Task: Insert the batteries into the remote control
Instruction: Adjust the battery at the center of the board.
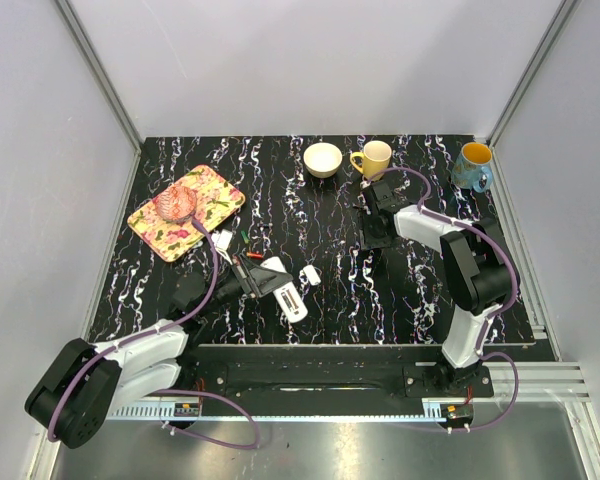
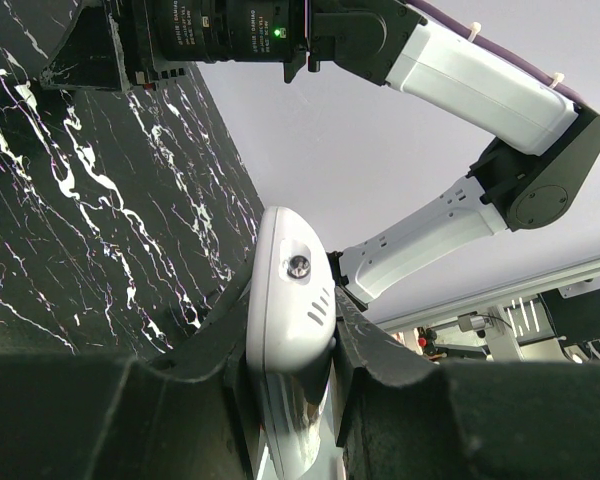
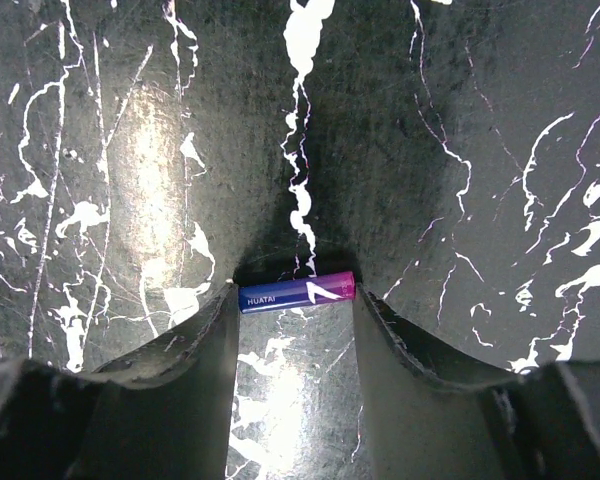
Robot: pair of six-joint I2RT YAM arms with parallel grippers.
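The slim white remote control (image 1: 292, 300) is held up above the black marbled table, left of centre. My left gripper (image 1: 254, 283) is shut on its far end. In the left wrist view the remote (image 2: 290, 290) sits pinched between both black fingers, and my left gripper (image 2: 285, 345) holds it tilted on edge. My right gripper (image 1: 373, 240) points down at the table right of centre. In the right wrist view a blue and purple battery (image 3: 296, 292) spans the gap between the fingertips, its two ends against them, so my right gripper (image 3: 292, 300) is shut on it lengthwise.
A small loose white rounded piece (image 1: 310, 274) lies just right of the remote. Small red and green items (image 1: 248, 246) lie behind it. A floral tray (image 1: 212, 190) is at the back left. A cream bowl (image 1: 323, 159), a yellow mug (image 1: 373, 158) and a blue mug (image 1: 472, 166) stand along the back.
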